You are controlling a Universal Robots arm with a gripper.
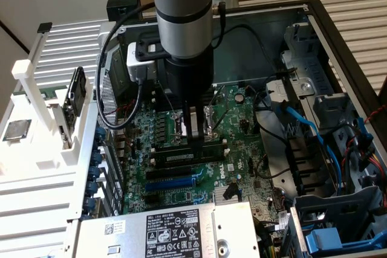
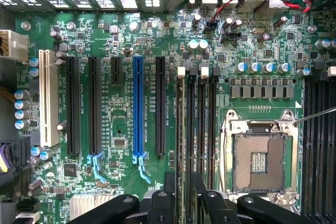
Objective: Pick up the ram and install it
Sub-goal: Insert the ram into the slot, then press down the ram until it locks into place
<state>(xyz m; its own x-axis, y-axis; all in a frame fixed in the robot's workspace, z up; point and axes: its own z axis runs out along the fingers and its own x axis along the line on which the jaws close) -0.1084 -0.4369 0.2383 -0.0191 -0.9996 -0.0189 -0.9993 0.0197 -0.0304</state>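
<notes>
The arm hangs vertical, wrist pointing straight down, its gripper (image 1: 194, 132) fingers spread wide.

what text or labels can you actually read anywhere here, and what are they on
"DELL": white sticker on the grey metal power supply box.
Everything else on that sticker: too small to read.
White printing on the green motherboard, beside its slots: too blurred to read.
Small white barcode sticker: unreadable.

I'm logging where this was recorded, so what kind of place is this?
Probably a computer assembly or repair bench in a lab. An opened desktop case lies with its motherboard exposed, a white parts rack beside it, and a robot arm's gripper over the memory slots.
</notes>
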